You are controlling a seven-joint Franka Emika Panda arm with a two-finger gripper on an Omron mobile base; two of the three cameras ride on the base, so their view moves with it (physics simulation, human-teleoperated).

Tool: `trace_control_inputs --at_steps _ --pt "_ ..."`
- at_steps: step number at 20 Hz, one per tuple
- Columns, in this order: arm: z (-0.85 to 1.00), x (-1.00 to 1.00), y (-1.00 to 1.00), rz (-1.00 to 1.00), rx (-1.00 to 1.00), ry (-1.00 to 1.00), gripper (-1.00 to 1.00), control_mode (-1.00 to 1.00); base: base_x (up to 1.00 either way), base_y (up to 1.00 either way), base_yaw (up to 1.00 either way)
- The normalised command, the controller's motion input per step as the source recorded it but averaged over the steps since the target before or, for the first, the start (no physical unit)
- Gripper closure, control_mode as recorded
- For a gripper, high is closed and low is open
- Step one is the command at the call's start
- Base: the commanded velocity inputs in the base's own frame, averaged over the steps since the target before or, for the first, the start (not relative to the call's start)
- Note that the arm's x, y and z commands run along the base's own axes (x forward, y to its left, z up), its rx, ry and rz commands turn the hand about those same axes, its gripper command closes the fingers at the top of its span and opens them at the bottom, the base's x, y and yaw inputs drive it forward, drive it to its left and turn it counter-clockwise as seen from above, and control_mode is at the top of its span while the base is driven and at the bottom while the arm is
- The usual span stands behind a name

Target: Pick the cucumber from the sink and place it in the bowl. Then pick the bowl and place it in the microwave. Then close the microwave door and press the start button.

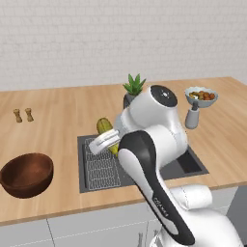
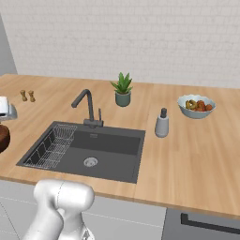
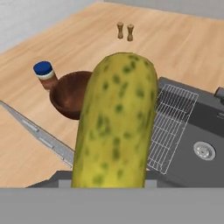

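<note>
Step in hand: first leg of the task, carrying the cucumber (image 3: 116,122) from the sink (image 1: 190,166) to the bowl (image 1: 26,174).

I am holding the cucumber in my gripper (image 1: 107,141). In the hand view it is standing up straight out of the jaws, yellow-green and mottled, covering most of the middle of the picture, so the jaws are pinching its lower end; the fingertips themselves are hidden behind it. In the left base view the cucumber is poking out above and below the gripper, lifted clear over the wire rack (image 1: 101,166) at the left end of the sink.

The bowl is sitting on the counter (image 1: 62,116) left of the sink, well apart from my gripper, upright and with nothing in it that I can see. In the hand view it is lying beyond the cucumber, partly hidden by it, with a blue-capped jar (image 3: 44,74) just beside it.

Judgement: pick is done, place is not yet done. The next move calls for carrying the cucumber leftward until it is over the bowl's mouth, lowering it inside the rim, then spreading the jaws.

Caution: the jar is standing close to the bowl; I should be approaching from the sink side. Microwave steps not begun.
</note>
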Motion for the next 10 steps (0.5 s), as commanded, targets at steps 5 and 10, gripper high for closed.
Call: trace_control_inputs --at_steps 5,10 --pt "-0.27 0.37 0.98 0.04 -0.07 0.05 1.0 -1.0 0.0 0.0 0.0" --pt "-0.16 0.55 0.88 0.04 -0.01 0.1 1.0 -1.0 0.0 0.0 0.0"
